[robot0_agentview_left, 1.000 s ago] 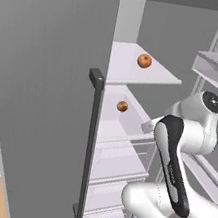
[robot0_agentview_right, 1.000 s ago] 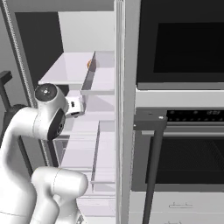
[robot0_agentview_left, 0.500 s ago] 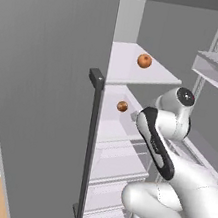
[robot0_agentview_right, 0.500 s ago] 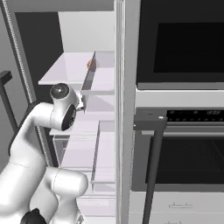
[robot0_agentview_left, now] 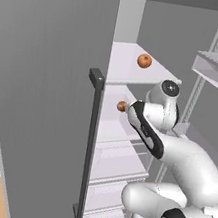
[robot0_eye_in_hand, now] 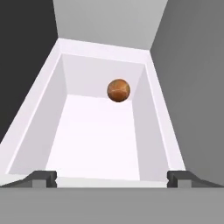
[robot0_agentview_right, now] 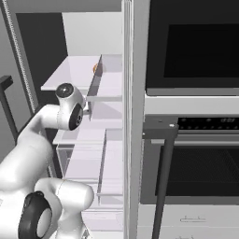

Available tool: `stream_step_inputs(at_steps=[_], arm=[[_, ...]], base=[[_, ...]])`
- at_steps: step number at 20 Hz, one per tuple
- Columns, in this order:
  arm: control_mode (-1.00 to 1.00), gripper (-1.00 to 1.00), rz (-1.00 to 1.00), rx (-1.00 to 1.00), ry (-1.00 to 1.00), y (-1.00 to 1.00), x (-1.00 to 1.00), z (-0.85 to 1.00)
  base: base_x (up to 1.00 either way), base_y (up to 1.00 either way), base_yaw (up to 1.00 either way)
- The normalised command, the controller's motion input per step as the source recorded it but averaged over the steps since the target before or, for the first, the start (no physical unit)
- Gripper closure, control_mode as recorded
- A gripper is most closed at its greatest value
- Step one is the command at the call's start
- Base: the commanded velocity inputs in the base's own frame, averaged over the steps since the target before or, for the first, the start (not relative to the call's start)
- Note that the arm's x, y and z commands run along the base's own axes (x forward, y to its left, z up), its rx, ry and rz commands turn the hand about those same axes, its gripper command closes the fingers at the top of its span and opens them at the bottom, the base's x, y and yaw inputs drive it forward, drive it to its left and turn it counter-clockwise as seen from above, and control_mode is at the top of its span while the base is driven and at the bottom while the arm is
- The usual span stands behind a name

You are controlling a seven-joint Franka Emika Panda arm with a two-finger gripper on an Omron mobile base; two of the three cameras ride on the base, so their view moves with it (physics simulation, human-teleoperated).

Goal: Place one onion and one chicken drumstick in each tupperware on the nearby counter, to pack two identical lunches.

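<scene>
1. White fridge shelves (robot0_agentview_left: 118, 74) stood open ahead; one onion (robot0_eye_in_hand: 118, 90) sat at twelve o'clock of the gripper (robot0_eye_in_hand: 112, 177), deep on its shelf; another onion (robot0_agentview_left: 144, 61) lay above.
2. Fingers were spread wide, empty.
3. Risk: a nudge could have rolled the round onion farther back; the arm might have clipped the shelf edge.

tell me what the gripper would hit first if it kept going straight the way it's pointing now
Most likely the onion. The open gripper looks along a white fridge shelf, and the onion sits near its far end, roughly centred between the fingertips, with bare shelf before it. Depth is hard to judge; too low a path might graze the shelf first.
</scene>
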Motion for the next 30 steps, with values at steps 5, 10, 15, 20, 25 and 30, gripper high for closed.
stream_step_inputs(at_steps=[5,10,15,20,25,30], arm=[[-1.00,-1.00,0.00,0.00,0.00,0.11,0.42,-0.30],[-1.00,-1.00,0.00,0.04,0.00,0.01,0.48,-0.47],[-1.00,-1.00,0.00,0.10,0.00,0.00,0.33,-0.26],[-1.00,-1.00,0.00,0.01,0.00,0.00,0.56,0.06],[-1.00,-1.00,0.00,0.00,0.00,0.00,0.57,0.00],[-1.00,-1.00,0.00,0.00,0.00,0.00,0.64,-0.23]], base=[[0.00,0.00,0.00],[0.00,0.00,0.00],[0.00,0.00,0.00],[0.00,0.00,0.00],[0.00,0.00,0.00],[0.00,0.00,0.00]])
